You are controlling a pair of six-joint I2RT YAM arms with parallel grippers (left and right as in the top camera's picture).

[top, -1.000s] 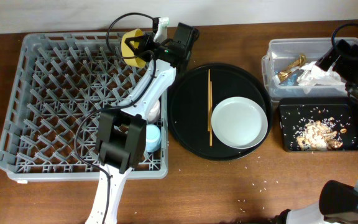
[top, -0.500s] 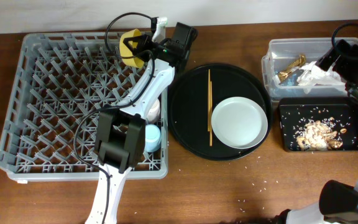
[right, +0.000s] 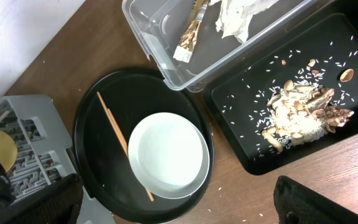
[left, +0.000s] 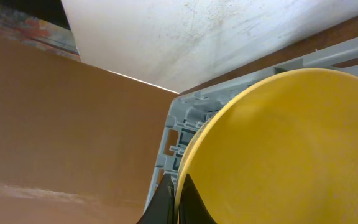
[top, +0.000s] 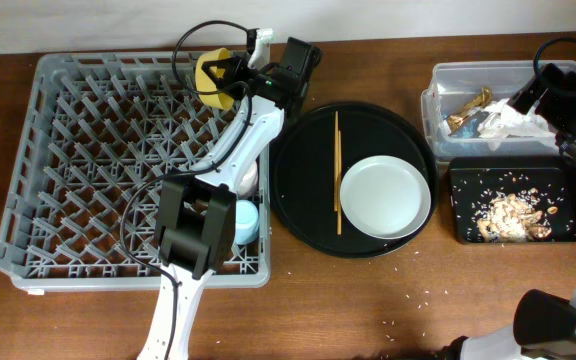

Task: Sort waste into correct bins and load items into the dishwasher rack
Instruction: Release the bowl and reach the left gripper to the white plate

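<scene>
Left gripper (top: 230, 78) clamped on rim of yellow bowl (top: 211, 75). Bowl held on edge at far side of dishwasher rack (top: 68, 170); contact with pegs cannot be told. Right gripper (right: 179, 202) fingers seen spread, nothing held, positioned by clear tub (top: 448, 75). Light-blue cup (top: 246, 220) seated in rack. Plate (top: 385, 197) and chopsticks (top: 337, 170) located on round black tray (top: 298, 200). Food scraps (top: 508, 215) contained in black rectangular tray (top: 463, 235).

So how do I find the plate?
Start at the big grey dishwasher rack; the round black tray sits beside it. On the tray lies the pale grey round plate, next to the thin wooden chopsticks; it is the only pale disc there.
</scene>
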